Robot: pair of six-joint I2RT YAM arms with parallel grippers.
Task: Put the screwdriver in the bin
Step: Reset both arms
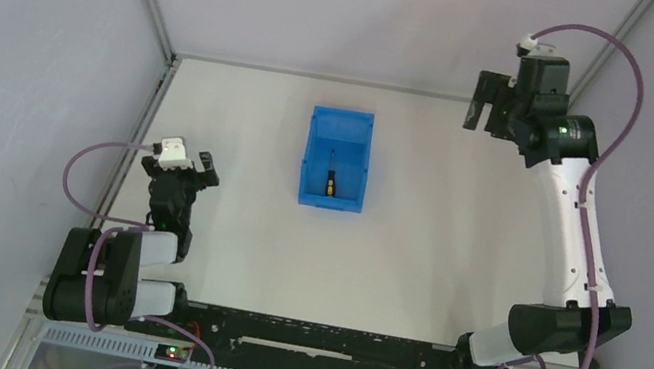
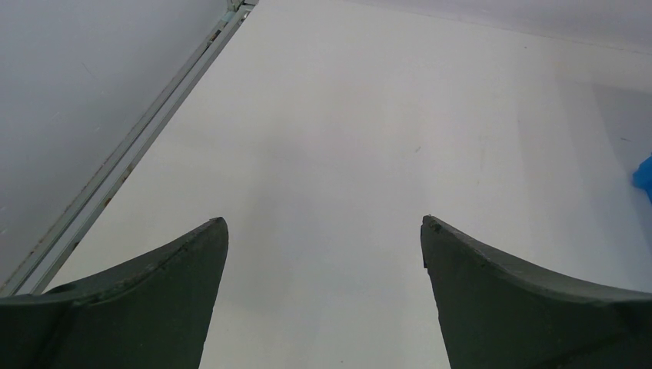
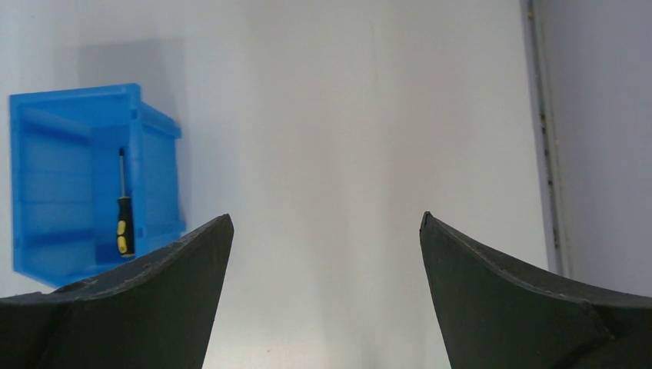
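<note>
Two grippers, both spread wide, both carrying nothing. The right gripper [image 3: 323,219] hangs high over the table [image 1: 431,264] with its jaws as far apart as they go and only bare white surface showing between its fingers. The left gripper [image 2: 323,223] sits low, its jaws just as wide, and nothing lies between them either.

And the screwdriver [image 3: 123,223]? It's lying inside the bin [image 3: 54,177], flat on the floor and about midway between the side walls. From the right gripper it lies off to the left and well below, beyond the left finger, nowhere near the jaws. Its black-and-yellow handle is the end nearer that gripper, and the thin shaft points away. From the left gripper, only a sliver of blue shows at the far right edge, well apart from its fingers.

By my reading the job is done: tool in the box, both arms clear.

As for how it would handle, it looks light and rigid, so there'd be no flex and no sag. The shaft is thin, smooth metal, and I'd expect it to roll or slip between the pads. The thicker handle is the place to take hold, pinched across its middle. Lying so near the middle, it leaves room for a finger on either side.
</note>
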